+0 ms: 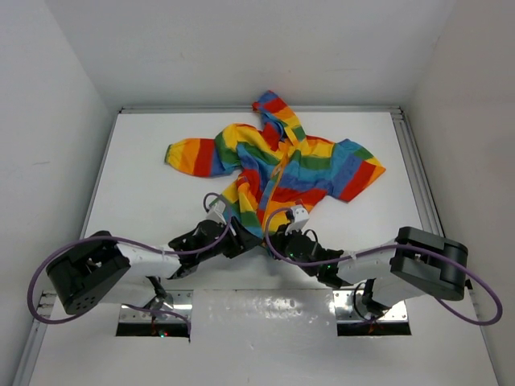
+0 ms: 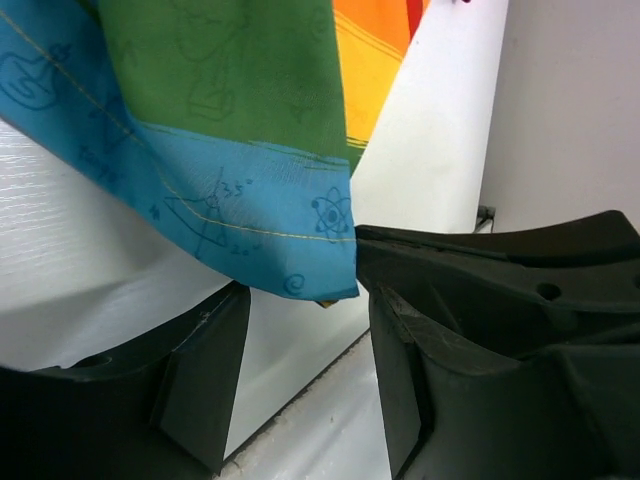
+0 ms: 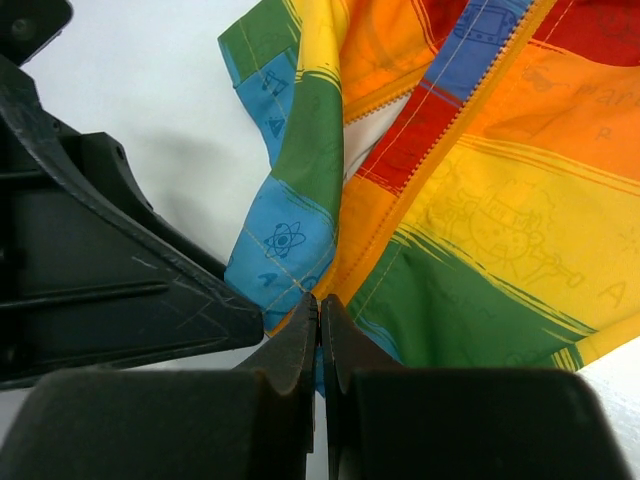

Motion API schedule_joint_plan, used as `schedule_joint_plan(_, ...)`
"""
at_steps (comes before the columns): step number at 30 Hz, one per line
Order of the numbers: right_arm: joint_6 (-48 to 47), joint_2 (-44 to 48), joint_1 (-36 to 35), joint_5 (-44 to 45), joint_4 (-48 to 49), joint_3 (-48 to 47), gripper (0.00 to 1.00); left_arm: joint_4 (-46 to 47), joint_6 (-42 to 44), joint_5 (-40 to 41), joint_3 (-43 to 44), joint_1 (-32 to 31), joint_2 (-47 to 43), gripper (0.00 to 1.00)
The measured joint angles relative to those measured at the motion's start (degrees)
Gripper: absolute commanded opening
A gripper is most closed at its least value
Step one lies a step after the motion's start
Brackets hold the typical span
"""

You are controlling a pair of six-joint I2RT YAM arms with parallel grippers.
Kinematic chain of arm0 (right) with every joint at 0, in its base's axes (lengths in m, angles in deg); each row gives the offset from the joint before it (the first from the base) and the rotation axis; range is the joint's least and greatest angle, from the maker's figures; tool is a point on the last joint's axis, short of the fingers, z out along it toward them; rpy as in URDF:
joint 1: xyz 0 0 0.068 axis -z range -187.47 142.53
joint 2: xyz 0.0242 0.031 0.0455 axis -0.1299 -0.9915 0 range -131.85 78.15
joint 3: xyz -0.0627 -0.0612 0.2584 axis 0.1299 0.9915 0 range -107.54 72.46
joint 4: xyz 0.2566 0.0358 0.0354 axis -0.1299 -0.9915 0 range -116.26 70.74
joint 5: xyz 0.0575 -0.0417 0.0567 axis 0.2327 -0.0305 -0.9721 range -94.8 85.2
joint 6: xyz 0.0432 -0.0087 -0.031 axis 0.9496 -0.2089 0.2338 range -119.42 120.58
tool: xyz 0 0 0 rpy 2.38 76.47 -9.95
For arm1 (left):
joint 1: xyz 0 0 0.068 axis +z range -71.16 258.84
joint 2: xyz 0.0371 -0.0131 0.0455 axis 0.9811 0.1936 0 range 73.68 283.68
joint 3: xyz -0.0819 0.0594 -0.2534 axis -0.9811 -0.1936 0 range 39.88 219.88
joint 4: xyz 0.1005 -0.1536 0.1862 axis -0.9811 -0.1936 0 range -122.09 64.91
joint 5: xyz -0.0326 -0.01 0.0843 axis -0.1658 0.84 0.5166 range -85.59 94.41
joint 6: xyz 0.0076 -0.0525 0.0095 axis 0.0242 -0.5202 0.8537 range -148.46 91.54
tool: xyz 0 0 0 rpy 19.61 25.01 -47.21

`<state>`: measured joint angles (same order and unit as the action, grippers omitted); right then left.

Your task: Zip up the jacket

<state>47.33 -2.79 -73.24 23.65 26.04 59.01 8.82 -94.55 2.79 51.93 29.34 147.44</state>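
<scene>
The rainbow-striped jacket (image 1: 310, 165) lies flat in the middle of the white table, hood at the far end, front open along its orange zipper trim (image 1: 276, 173). My right gripper (image 1: 276, 234) is shut on the bottom hem beside the orange trim (image 3: 450, 110); its closed jaws (image 3: 320, 302) pinch the blue and orange edge. My left gripper (image 1: 241, 236) is open at the other bottom hem corner. In the left wrist view the blue hem corner (image 2: 290, 255) hangs just above the gap between its wide-apart fingers (image 2: 205, 370). The jacket covers the middle and upper right of the right wrist view (image 3: 480, 230).
The white table (image 1: 145, 185) has a raised metal rail along its right side (image 1: 418, 177) and far edge, with white walls behind. The left gripper's black finger (image 3: 110, 280) sits close to the left of my right gripper.
</scene>
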Motion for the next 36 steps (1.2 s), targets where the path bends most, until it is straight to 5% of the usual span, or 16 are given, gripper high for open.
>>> schedule_joint_plan(18, -1.49, 1.25, 0.0, -0.5, -2.05, 0.48, 0.0, 2.03, -0.44, 2.47, 1.38, -0.02, 4.04, 0.49)
schedule_joint_plan(27, -4.35, 2.97, 0.0, -1.38, -4.94, 0.48, 0.0, 2.01, -1.97, 2.25, 3.02, -0.02, 5.7, 0.31)
schedule_joint_plan(36, -6.71, 5.51, 0.0, -3.02, -9.81, 0.09, 0.0, 2.12, -3.26, 0.72, 4.09, -0.09, 7.48, 0.39)
